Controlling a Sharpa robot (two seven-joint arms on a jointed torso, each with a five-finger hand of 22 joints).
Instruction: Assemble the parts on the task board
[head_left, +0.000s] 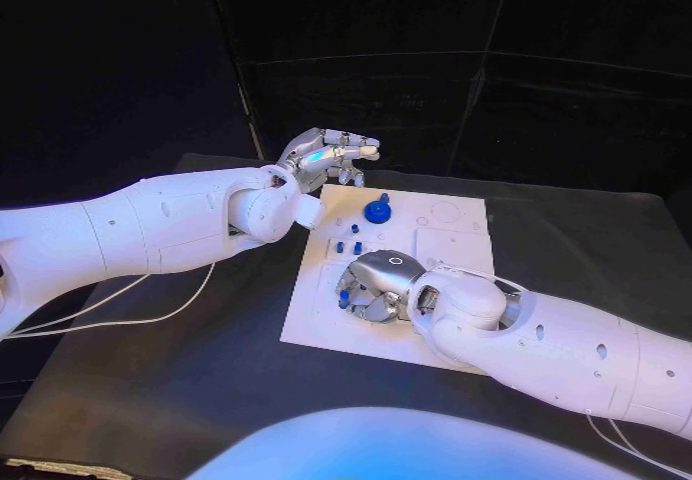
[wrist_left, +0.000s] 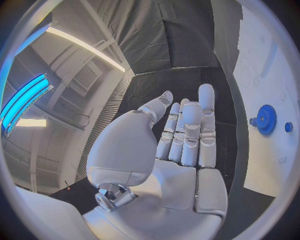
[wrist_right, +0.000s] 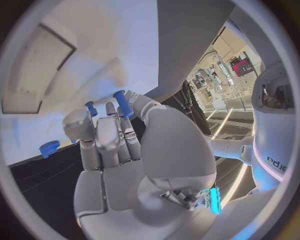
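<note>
Head view: I have the right hand (head_left: 379, 288) lowered onto the near left part of the white board (head_left: 454, 252), fingers curled down around the work. Right wrist view: a small blue peg (wrist_right: 122, 103) stands in the board between that hand's opening fingers (wrist_right: 107, 136), already released; a second peg (wrist_right: 91, 108) stands beside it, and a blue gear (wrist_right: 49, 148) lies near the board's edge. I judge the step in hand to be drawing the hand away from this peg. I cannot see the hole itself from any view, since the fingers cover it, so I would keep the peg upright, open the fingers slowly, and draw the hand clear without dragging it along. I would move on only once the peg stands without support.

Head view again: a row of blue pegs (head_left: 348, 246) already stands left of centre on the board, close to my working fingers, and a larger blue gear (head_left: 378, 211) stands farther back. I judge the chief risk to be brushing those neighbours, so the other fingers should stay tucked in.

Left wrist view: the left hand (wrist_left: 181, 145) is raised beyond the board's far left corner, fingers extended side by side and holding nothing; the larger gear shows beyond it. I would leave it parked there, well apart from the working area
</note>
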